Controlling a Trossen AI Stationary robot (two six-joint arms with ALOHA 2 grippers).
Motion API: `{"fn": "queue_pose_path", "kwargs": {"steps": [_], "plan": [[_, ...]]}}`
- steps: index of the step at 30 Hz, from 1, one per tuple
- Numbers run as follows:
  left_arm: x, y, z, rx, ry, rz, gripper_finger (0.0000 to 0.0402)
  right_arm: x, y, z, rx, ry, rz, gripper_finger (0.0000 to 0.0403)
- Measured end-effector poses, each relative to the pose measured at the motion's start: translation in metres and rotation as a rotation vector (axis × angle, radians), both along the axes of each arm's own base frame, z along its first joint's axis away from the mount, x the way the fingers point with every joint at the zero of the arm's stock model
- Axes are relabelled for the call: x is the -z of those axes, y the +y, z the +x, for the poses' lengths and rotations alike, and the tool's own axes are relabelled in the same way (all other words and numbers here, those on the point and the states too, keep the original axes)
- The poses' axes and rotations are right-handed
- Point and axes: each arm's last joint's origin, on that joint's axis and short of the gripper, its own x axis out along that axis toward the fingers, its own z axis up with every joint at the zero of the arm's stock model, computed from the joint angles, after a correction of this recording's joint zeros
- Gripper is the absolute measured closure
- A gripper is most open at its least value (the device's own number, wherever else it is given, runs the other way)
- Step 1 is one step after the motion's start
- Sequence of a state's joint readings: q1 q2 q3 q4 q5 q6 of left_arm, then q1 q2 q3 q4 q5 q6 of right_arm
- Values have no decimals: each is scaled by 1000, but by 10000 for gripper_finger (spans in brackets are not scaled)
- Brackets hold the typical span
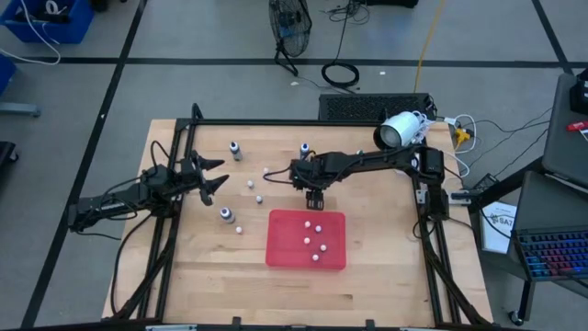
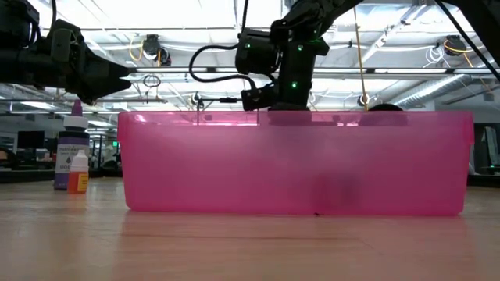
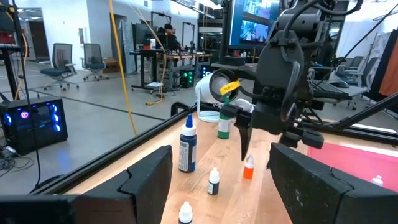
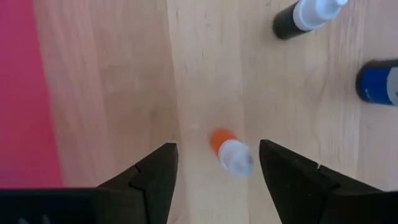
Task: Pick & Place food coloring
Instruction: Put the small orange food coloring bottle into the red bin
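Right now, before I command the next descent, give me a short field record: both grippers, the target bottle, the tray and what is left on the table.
right gripper: open, pointing down over the table just behind the tray
target: small orange bottle, white cap, standing between the open fingers, not yet gripped
left gripper: open, waiting at the table's left side
red tray: front centre, about five small white-capped bottles inside
still on table: several bottles, including blue bottle and green bottle
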State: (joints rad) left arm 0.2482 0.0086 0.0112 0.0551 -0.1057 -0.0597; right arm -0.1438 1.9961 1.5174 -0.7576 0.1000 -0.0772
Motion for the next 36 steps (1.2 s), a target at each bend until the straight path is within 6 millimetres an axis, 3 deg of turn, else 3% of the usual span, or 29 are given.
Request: {"fn": "queue_pose_path", "kwargs": {"steps": [7,28,36], "plan": [[0,0,0,0,0,0,133,14,-4,-4,-15,-15,16,189],[0,0,0,0,0,0,133,14,-7,-6,-16,-3,15,195],[0,0,0,0,0,0,133,14,-9,-6,-12,-3,15,245]]}}
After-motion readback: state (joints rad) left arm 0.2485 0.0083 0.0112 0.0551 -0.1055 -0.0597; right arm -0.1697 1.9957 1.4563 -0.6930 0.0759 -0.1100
